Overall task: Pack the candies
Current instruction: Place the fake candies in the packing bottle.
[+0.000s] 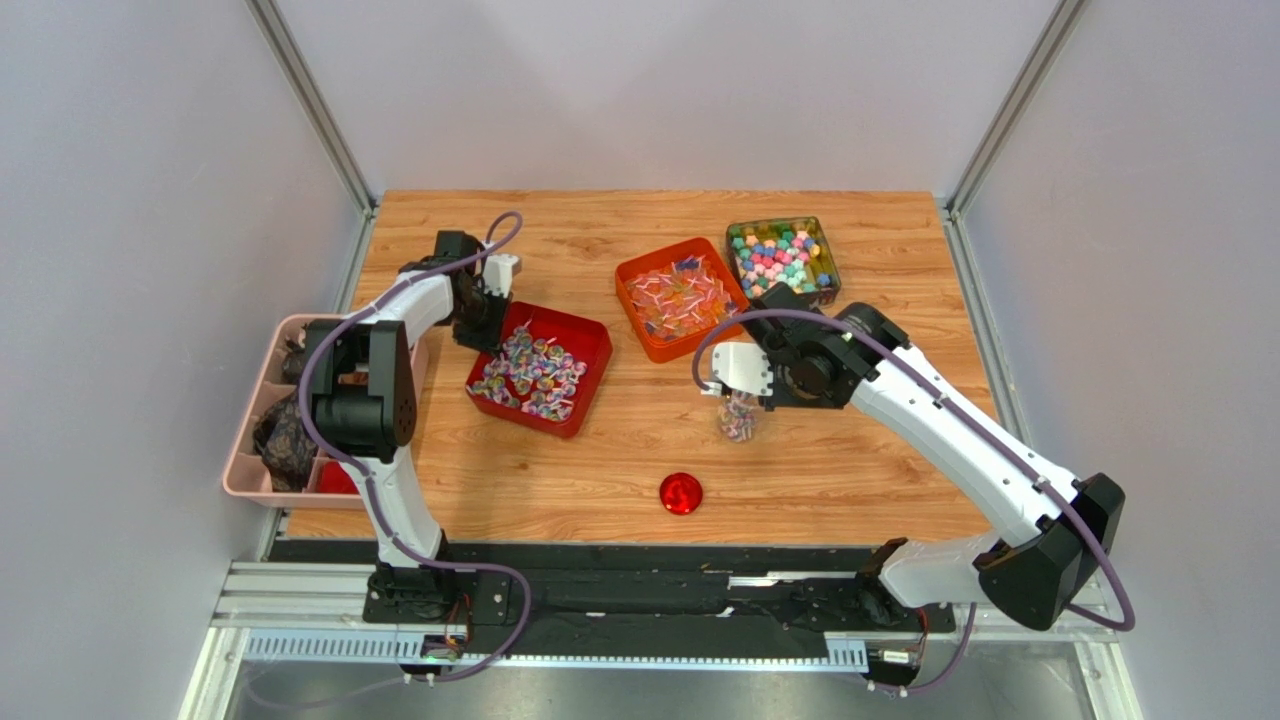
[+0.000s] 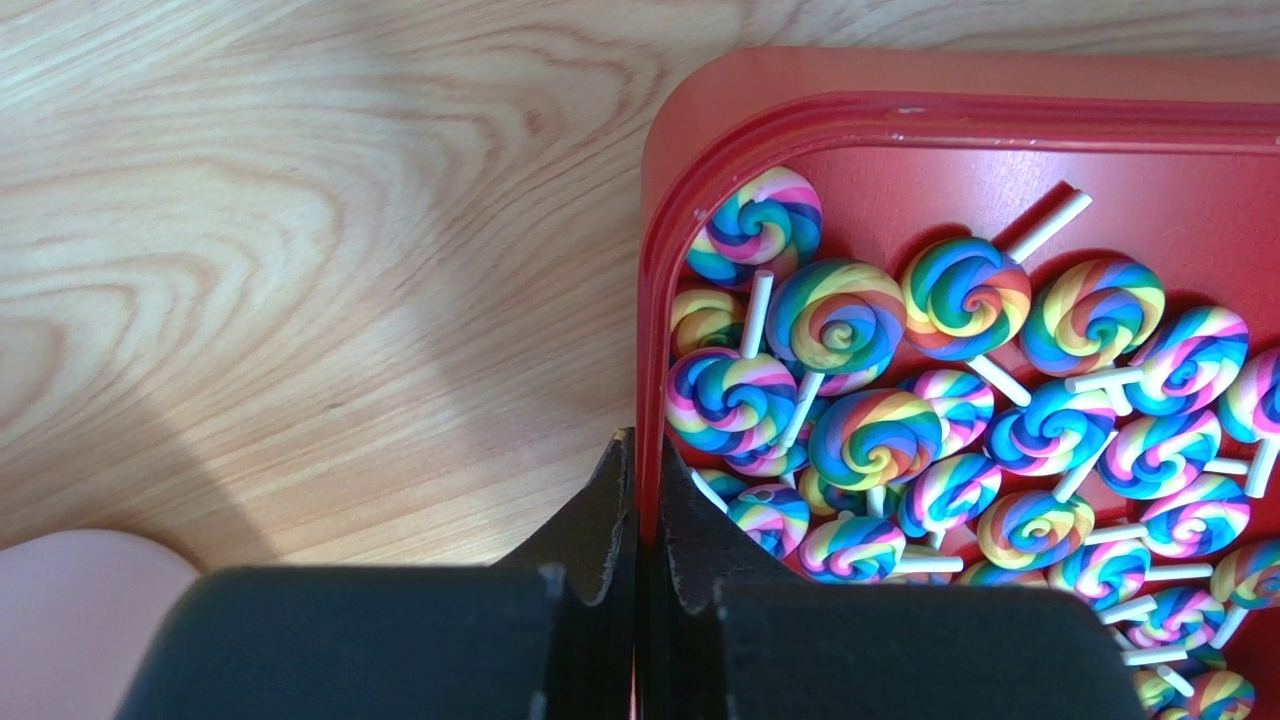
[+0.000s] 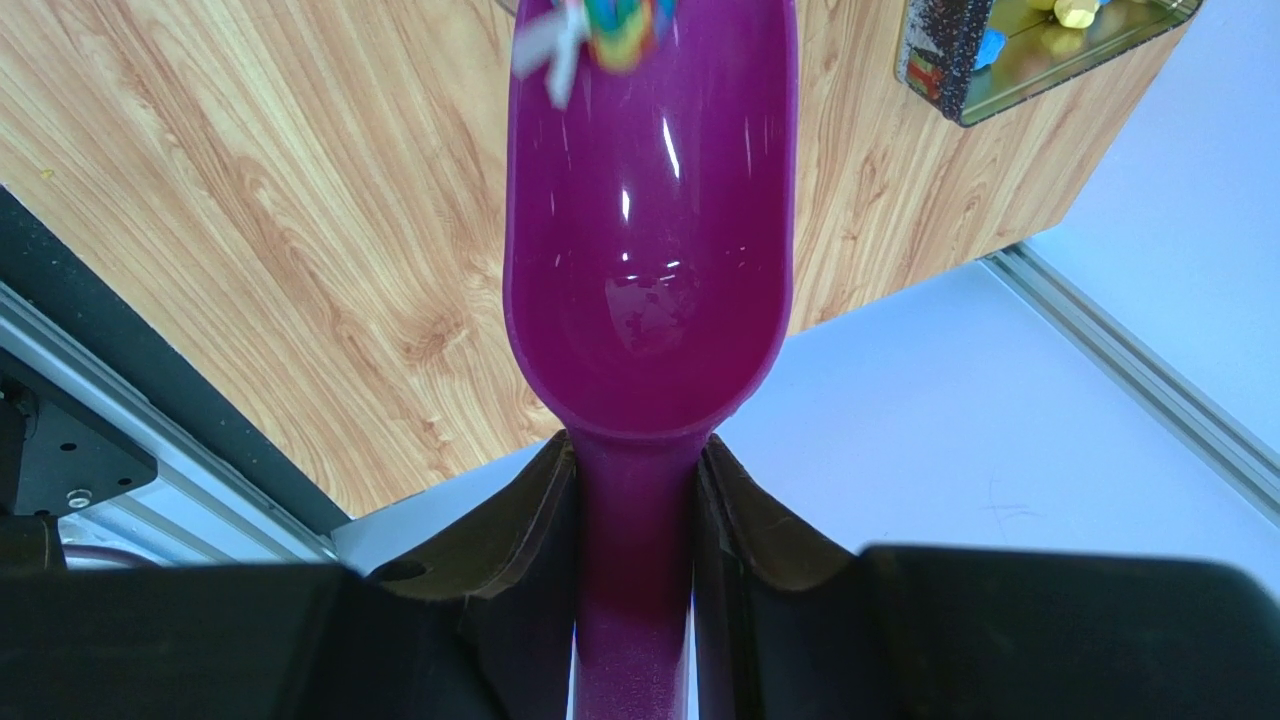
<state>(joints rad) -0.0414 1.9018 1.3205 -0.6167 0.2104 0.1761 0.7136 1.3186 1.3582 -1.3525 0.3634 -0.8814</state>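
Looking at the candies [image 3: 601, 27], I'd say they're tiny, light and loose, with smooth heads that would probably slip out of any pinch. Scooping beats picking them one by one.

The right tool [image 3: 636, 465] is clamped on the narrow handle of a glossy purple scoop [image 3: 646, 225]. That's hard, smooth plastic with a deep rounded bowl. A couple of candies sit at its far lip, too blurred to say much about. From above, the scoop hangs over a small jar [image 1: 736, 420] on the counter [image 1: 842, 450]. The jar looks clear and already has mixed colours inside. The main pile is in the red tray to its left.

The left tool [image 2: 643, 480] is pressed together on the thin wall of the red tray [image 2: 661, 225], which is full of swirly rainbow lollipops [image 2: 834, 315] on white sticks. Its rim is stiff and rounded, so it's a decent place to grab.

A round red lid [image 1: 681, 492] lies on the wood-grain counter near the jar. It looks smooth and flat, so I'd take it by the edge.
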